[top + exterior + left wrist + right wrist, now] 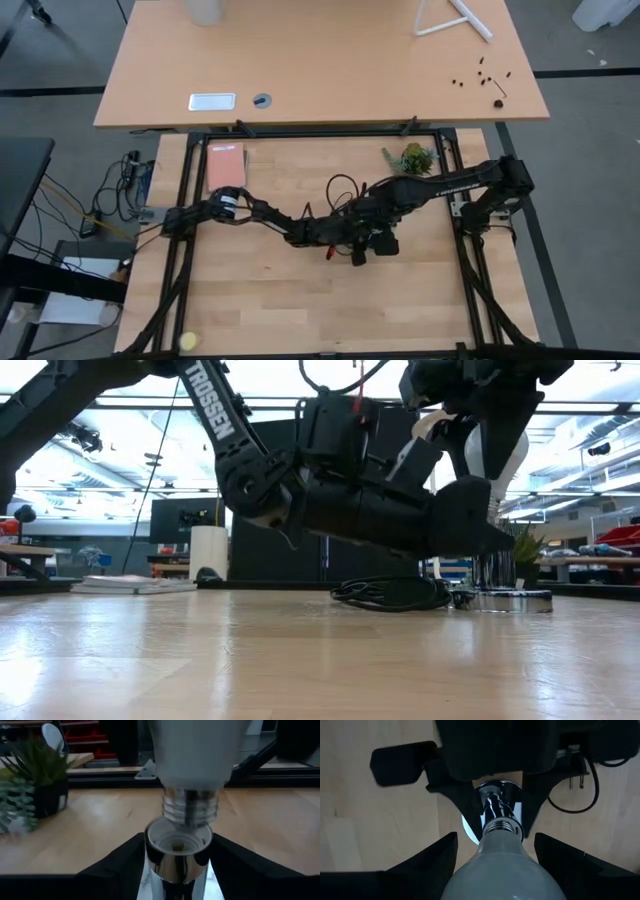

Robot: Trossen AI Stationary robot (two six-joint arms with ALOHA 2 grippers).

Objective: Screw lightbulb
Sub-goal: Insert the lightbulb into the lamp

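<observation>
The white lightbulb (497, 865) hangs base down in my right gripper (495, 870), which is shut on it. Its grey screw base (190, 807) stands just above the open mouth (177, 837) of the silvery socket (495, 575). The socket rests upright on its round disc (512, 600) on the table. My left gripper (177, 870) is shut on the socket's chrome stem. In the high view both grippers meet at mid-table, my left gripper (345, 235) beside my right gripper (372, 245). My left gripper pinches the socket's chrome stem (172, 867) between its two fingers, below the mouth. The fingers come level from the table's left. The socket stands upright on its disc. My right gripper pinches the bulb's white globe (490, 855) between its two fingers, from above, pointing down. The bulb hangs upright, base down, over the socket. The contact spots lie below the picture's edge.
The socket's black cord (390, 595) lies coiled on the table beside the disc and loops toward the far side (340, 190). A small potted plant (415, 158) stands at the far right. A pink book (225, 165) lies far left. A yellow ball (188, 341) sits near the front left.
</observation>
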